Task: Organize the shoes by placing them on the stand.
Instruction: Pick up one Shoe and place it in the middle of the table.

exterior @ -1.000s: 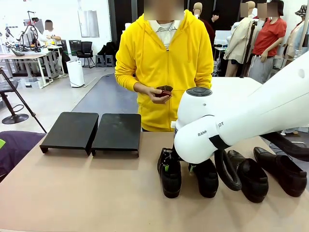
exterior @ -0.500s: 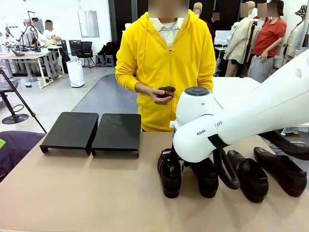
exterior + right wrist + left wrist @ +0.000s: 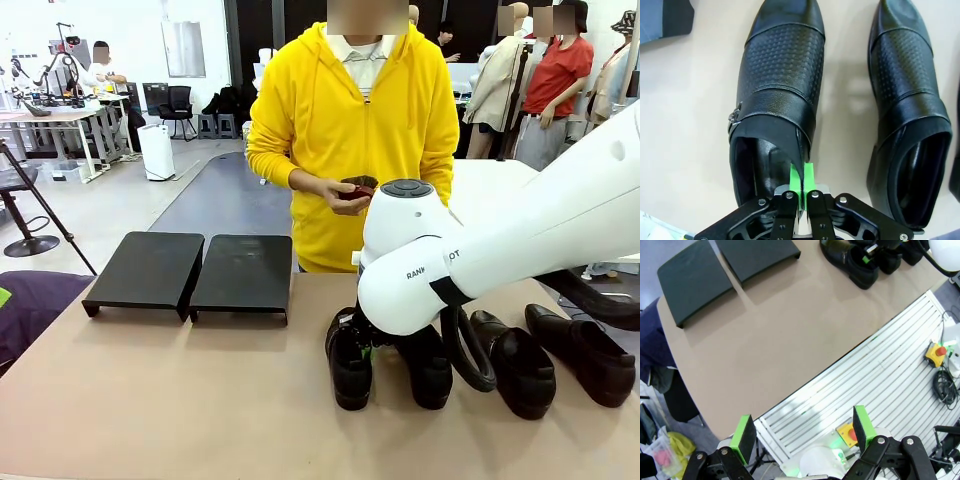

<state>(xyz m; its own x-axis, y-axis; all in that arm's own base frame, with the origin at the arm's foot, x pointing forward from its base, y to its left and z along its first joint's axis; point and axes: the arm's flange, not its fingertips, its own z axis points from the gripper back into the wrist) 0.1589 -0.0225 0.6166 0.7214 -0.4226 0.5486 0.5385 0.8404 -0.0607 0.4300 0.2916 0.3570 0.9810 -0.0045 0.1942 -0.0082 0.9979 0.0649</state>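
Right gripper (image 3: 801,176): pads pinched tight on the collar wall of the leftmost glossy black leather loafer (image 3: 782,70) on tan table (image 3: 200,400) | left gripper (image 3: 803,432): jaws wide, holding nothing | low black two-tray stand (image 3: 190,268): left of the loafer.

Right gripper closes on the leftmost shoe

A second ago the green pads of the right gripper (image 3: 801,187) stood apart over the leftmost shoe (image 3: 777,100); now they are pinched together on the side wall of its opening, one finger inside the shoe and one outside. The right arm's white joint (image 3: 400,260) has eased slightly left. Across the table the person (image 3: 350,130) has shifted to the right, and the hands (image 3: 345,190) holding a small dark red object (image 3: 358,187) have moved with them.
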